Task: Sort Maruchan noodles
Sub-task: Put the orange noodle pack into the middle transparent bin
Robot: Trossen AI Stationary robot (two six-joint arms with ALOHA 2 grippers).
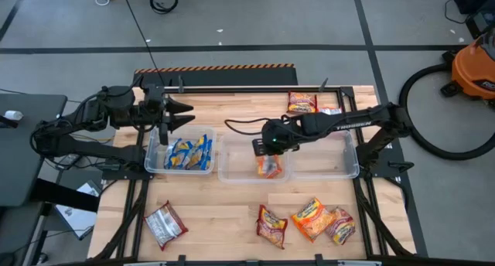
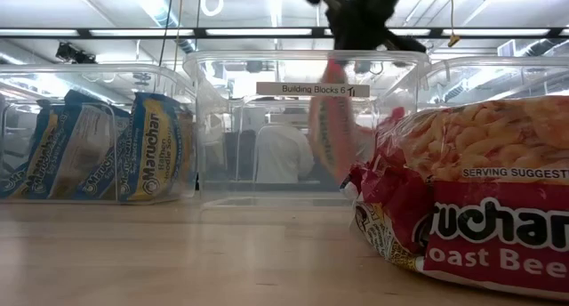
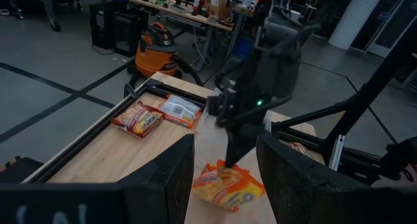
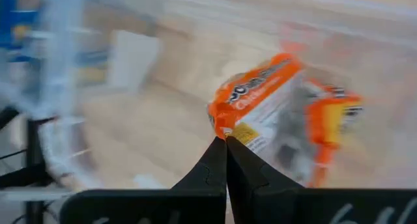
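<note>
The wooden table (image 1: 232, 219) holds three clear bins in a row across its middle. The left bin (image 1: 151, 167) has the blue packets (image 1: 190, 153) in it, so blue goes there. The middle bin (image 1: 232, 173) seems to be for orange ones. The right bin (image 1: 340, 167) looks empty.

The right gripper (image 1: 265, 148) hangs over the middle bin, its fingers squeezed tight on the top edge of an orange packet (image 4: 273, 100). The packet dangles down inside the bin, so it can likely just drop in.

The left gripper (image 1: 186, 108) waits near the far edge, by the left bin, fingers apart and holding nothing.

More packets wait near the front edge: a silver one (image 1: 165, 223) and three orange-red packets (image 1: 308, 219). Two far packets (image 1: 303, 102) lie near the far right corner.
</note>
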